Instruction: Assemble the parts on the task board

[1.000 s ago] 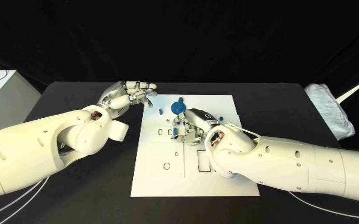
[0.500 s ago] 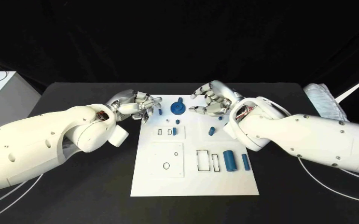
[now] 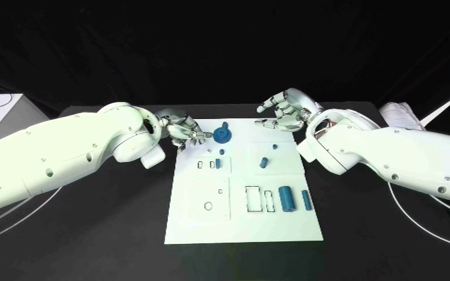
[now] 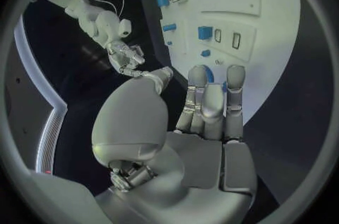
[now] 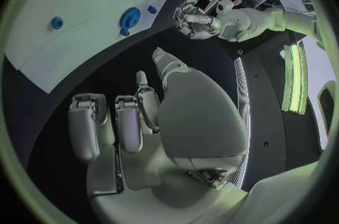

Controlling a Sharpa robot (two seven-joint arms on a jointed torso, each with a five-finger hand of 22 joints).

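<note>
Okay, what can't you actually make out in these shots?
- Head view: whether the left hand pinches a small part; its own fingers hide it.
- Head view: which slots of the task board are filled; too small.
- Right wrist view: the task board's far side, cut off by the circle's rim.

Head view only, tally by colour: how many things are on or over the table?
Blue parts in plain sight: 8
White task board: 1
Silver hands: 2, left hand and right hand
Total: 11
</note>
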